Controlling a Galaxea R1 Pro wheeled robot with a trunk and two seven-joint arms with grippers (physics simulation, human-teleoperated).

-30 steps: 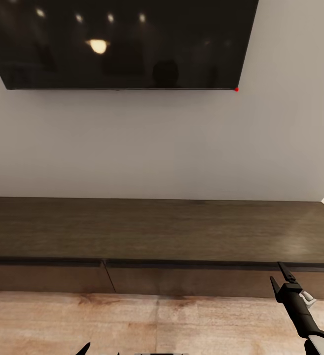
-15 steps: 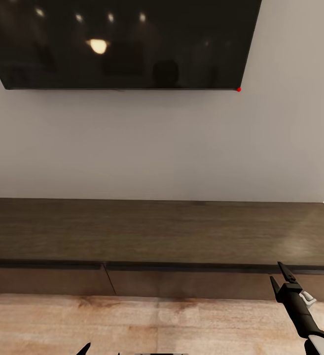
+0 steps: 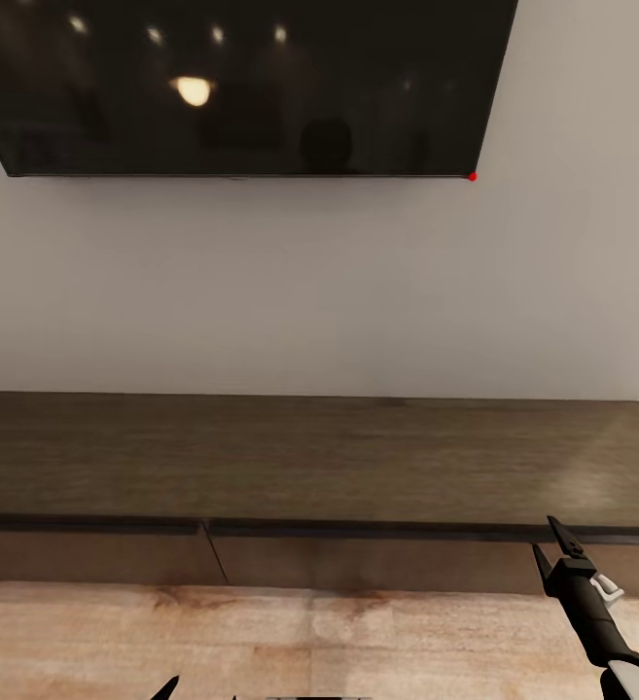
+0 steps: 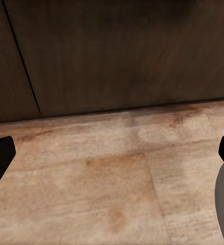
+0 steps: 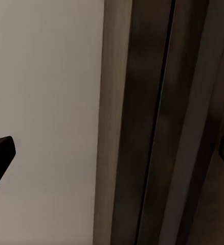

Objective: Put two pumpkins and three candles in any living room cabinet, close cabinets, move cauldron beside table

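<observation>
Head view first: cabinet runs crosswise ahead of me, fronts shut; my right fingers, spread and empty, sit nearest its front edge. Left wrist view: my left fingers, parted and empty, face its panels above the floor. Right wrist view: its edge close ahead.

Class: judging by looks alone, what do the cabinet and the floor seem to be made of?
Cabinet: seemingly dark-brown wood or veneer, matte, with streaky grain along its top. Floor: pale tan, mottled with faint seams, so possibly stone tile or wood-look board; the render leaves it open.
</observation>
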